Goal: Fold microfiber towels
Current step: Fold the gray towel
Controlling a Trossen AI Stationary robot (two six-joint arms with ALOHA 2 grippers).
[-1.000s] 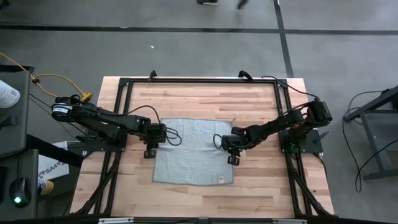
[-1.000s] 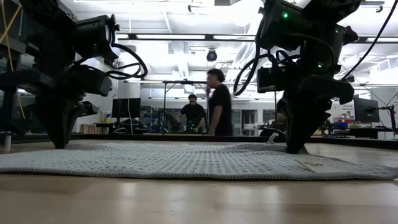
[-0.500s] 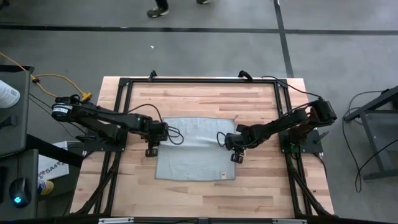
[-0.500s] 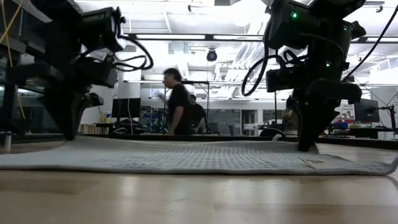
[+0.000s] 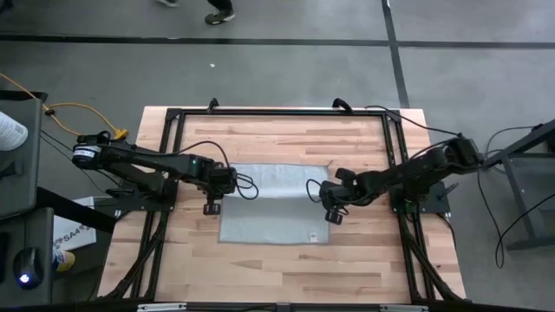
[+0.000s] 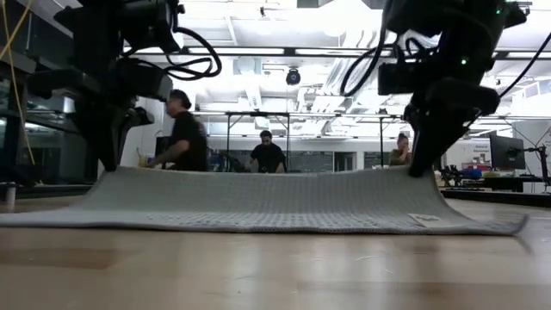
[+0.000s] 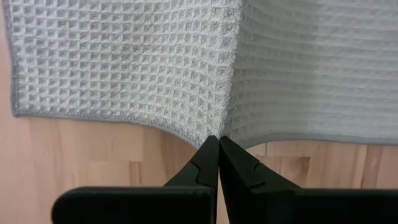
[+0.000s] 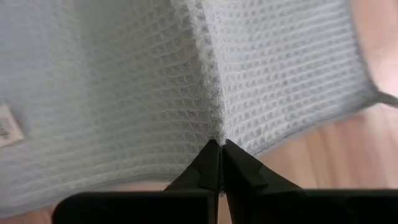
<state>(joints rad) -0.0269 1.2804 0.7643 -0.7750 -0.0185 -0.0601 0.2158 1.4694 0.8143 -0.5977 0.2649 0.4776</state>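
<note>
Pale wooden tabletop [image 5: 277, 139] inside a black frame carries the work, with grey floor around it and a bright workshop beyond, where three people [image 6: 182, 129] stand or sit at benches far behind the table.

On the middle of the table lies the microfiber towel [image 5: 273, 212], light grey with a waffle weave. Its near part rests flat on the wood, with a small label [image 6: 424, 219] by the corner on the right arm's side. Its middle is raised off the table at both sides, so in the low view the cloth rises from the wood like a shallow ramp to a lifted ridge.

The left gripper [image 7: 218, 144] is pinched tight on the towel's left side edge, fingers [image 7: 205, 163] pressed together with the hem caught at their tips; the cloth hangs creased from that spot. In the high view it sits at the towel's left edge [image 5: 222, 180], and the left arm reaches in from the table's left side.

The right gripper [image 8: 221, 148] is likewise closed on the towel's right side edge, fingers [image 8: 239, 165] together with a fold of weave between their tips. From above it is at the towel's right edge [image 5: 332, 189], and the right arm comes in from the table's right side. A thin loop [image 8: 385, 97] sticks out from the cloth's corner in the right wrist view.
</note>
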